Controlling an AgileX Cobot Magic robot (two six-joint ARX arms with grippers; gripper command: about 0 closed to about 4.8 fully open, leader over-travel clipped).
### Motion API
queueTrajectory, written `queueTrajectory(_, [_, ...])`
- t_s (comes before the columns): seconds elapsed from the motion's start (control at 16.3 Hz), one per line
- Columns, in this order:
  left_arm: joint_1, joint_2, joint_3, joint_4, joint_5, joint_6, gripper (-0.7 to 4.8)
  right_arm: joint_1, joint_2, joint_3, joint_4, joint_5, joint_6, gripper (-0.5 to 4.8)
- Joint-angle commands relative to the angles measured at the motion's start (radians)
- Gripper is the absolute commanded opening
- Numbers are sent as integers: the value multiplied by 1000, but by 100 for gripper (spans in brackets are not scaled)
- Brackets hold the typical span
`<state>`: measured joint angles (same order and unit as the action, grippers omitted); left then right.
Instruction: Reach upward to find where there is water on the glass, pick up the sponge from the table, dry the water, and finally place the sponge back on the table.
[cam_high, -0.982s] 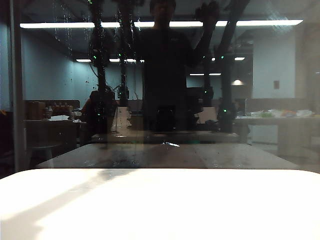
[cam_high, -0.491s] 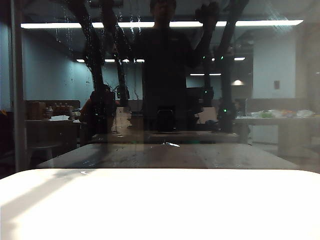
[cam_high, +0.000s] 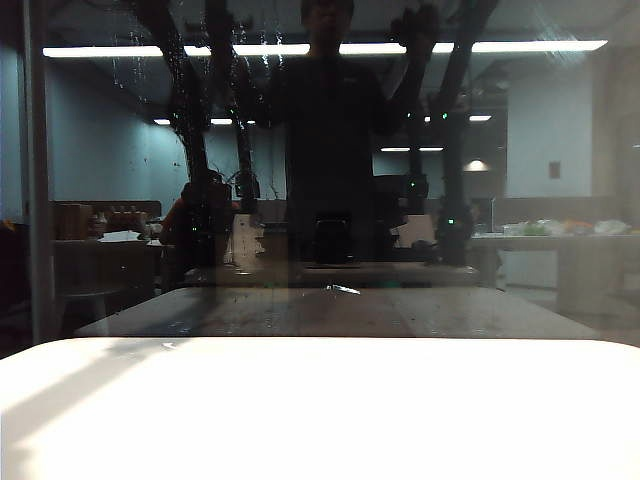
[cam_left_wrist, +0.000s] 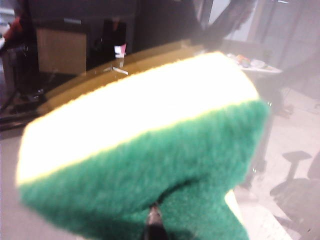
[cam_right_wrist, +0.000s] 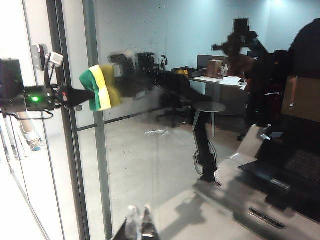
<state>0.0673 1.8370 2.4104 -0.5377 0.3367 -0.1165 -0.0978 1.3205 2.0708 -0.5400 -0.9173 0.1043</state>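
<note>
Your left gripper (cam_right_wrist: 82, 95) is raised against the glass (cam_right_wrist: 160, 150), clenched on the sponge (cam_right_wrist: 99, 88). In the right wrist view the sponge sits at the arm's tip, yellow foam face pressed to the pane, green layer toward the gripper. In the left wrist view the sponge (cam_left_wrist: 145, 150) fills most of the frame, with its dim yellowish mirror image just behind it.

Your right gripper (cam_right_wrist: 141, 220) shows only as two fingertips close together, nothing between them; it looks clenched and points at the pane a little higher than the left one.

Surface: the table (cam_high: 320, 410) is white and smooth, with a soft shadow band across its left part.

Glass in the exterior view (cam_high: 560, 150): dark and reflective, with a grey upright frame at its left edge. Water (cam_high: 130, 50) shows as thin whitish streaks and droplets near the upper left. Mirrored in it are long ceiling light strips (cam_high: 520, 46), brown tables and a standing person (cam_high: 330, 130).
</note>
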Motion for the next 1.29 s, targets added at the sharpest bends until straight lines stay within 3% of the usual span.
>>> queueTrajectory(0.06, [-61, 21, -63, -51, -18, 13, -5, 0, -5, 3, 10, -3, 1, -6])
queueTrajectory(0.37, [-285, 40, -154, 72, -23, 16, -5, 0, -5, 3, 8, -2, 1, -6])
queueTrajectory(0.8, [-486, 109, -155, 190, -69, 12, -6, 0, -6, 3, -3, -3, 1, -6])
queueTrajectory(0.98, [-489, 106, -155, 199, -74, 11, -6, 0, -6, 3, -5, -2, 1, -6])
queueTrajectory(1.29, [-405, 31, -154, 192, -117, 13, -5, 0, -6, 3, -5, -3, 1, -6])
